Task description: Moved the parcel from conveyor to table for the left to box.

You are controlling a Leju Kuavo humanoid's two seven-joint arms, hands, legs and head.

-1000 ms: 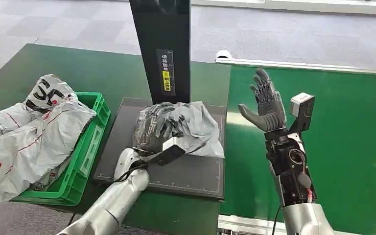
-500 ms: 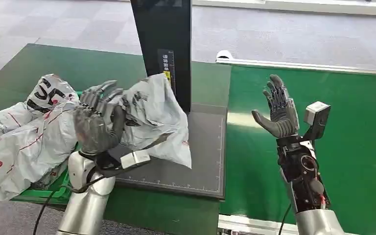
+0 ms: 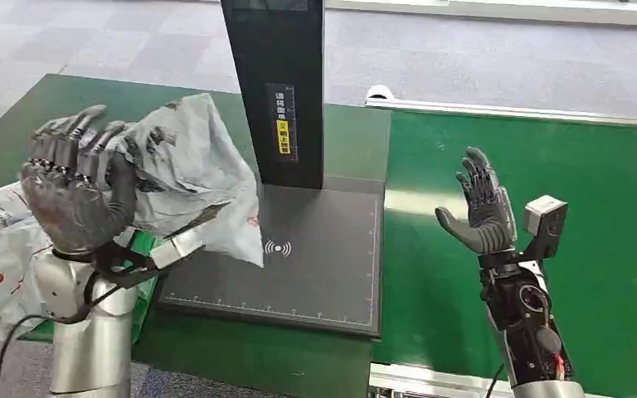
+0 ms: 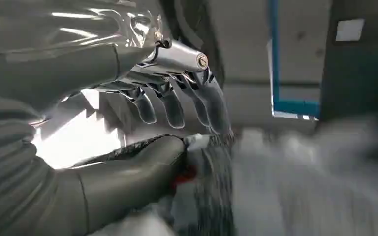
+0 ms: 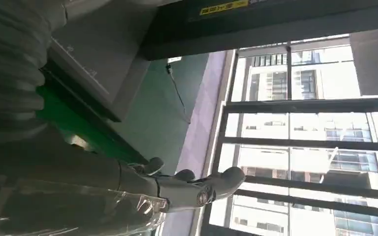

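Item 1, my left hand [image 3: 79,191]: raised at about 9 o'clock of the head view, fingers curled and clamped on the grey parcel [image 3: 191,178]. In the left wrist view the thumb [image 4: 142,164] presses against the blurred grey wrapping while the fingers [image 4: 177,105] arch over it.

Item 2, grey parcel: a crumpled plastic mailer, held clear of every surface, hanging between the scanner plate and the crate, its lower corner drooping over the plate's middle.

Item 3, my right hand [image 3: 483,211]: upright at about 3 o'clock over the green conveyor [image 3: 597,215], fingers spread apart, palm turned toward the plate, holding nothing.

Item 4, black scanner plate [image 3: 315,257]: flat on the dark green table [image 3: 133,108], just beside the conveyor, with a white wave mark near its centre.

Item 5, black upright post [image 3: 278,83]: stands at the plate's 12 o'clock edge and bears a yellow label.

Item 6, green crate [image 3: 145,286]: at 8 o'clock, mostly hidden behind my left arm, with white printed parcels [image 3: 0,249] heaped in it.
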